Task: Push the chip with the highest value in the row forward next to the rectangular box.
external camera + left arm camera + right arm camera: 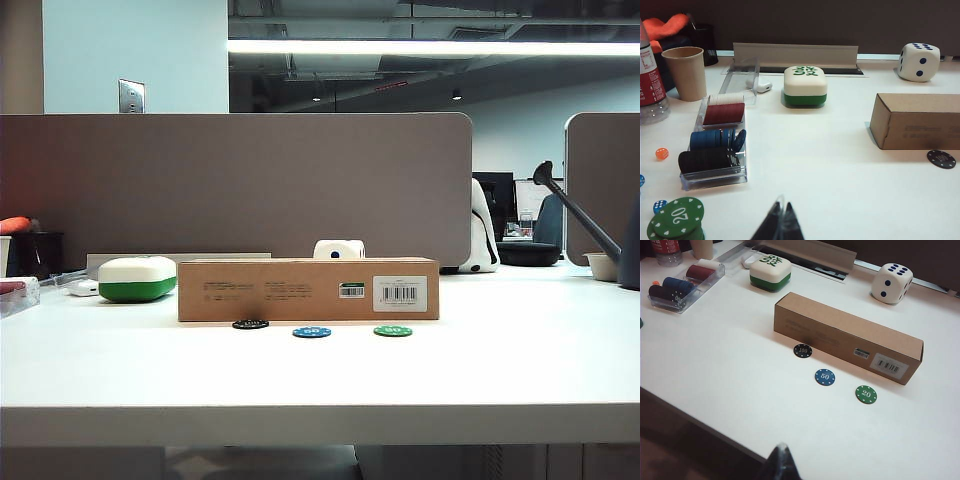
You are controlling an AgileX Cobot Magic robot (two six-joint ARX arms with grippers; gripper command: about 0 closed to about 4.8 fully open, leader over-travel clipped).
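The black chip marked 100 lies on the desk just beside the long front face of the box, nearly touching it, while the blue 50 chip and green 20 chip lie a little farther out from that face. So the row is staggered, and the push looks done or nearly so. From the right pincer, whose tips appear pressed together at the frame's near edge, the chip lies ahead at about 12 o'clock, across open desk; any further nudge would run straight on, square to the box's long axis. The left pincer also shows its tips together, and from it the chip sits far off at about 2 o'clock, by the box's end, so the right arm seems the better placed. The right wrist view alone reads all three face values; the left wrist view alone shows the chip tray up close and cuts off the other two chips. The exterior view shows neither arm, only the chips edge-on before the box.
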